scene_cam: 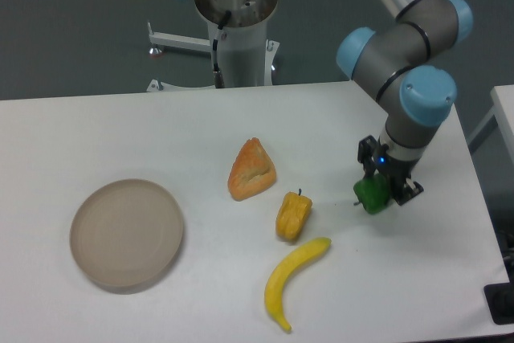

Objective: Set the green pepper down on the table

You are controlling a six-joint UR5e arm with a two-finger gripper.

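Banana (294, 279); green pepper (373, 195) half-hidden in claw (377, 189)

A round beige plate (126, 234) lies at the left. Near the middle sits an orange bread wedge (251, 171), a yellow-orange pepper (293, 216) just below and right of it, and a banana (292, 280) nearest the front edge.

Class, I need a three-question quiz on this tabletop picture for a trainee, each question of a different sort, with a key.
1. True or false: the green pepper lies on the plate.
2. Which item is nearest the banana? A) plate B) yellow-orange pepper C) bread wedge
3. Fill in: the gripper is at the ____.

Key: 1. False; the plate carries nothing. 2. B. 3. green pepper, near the right side of the table.
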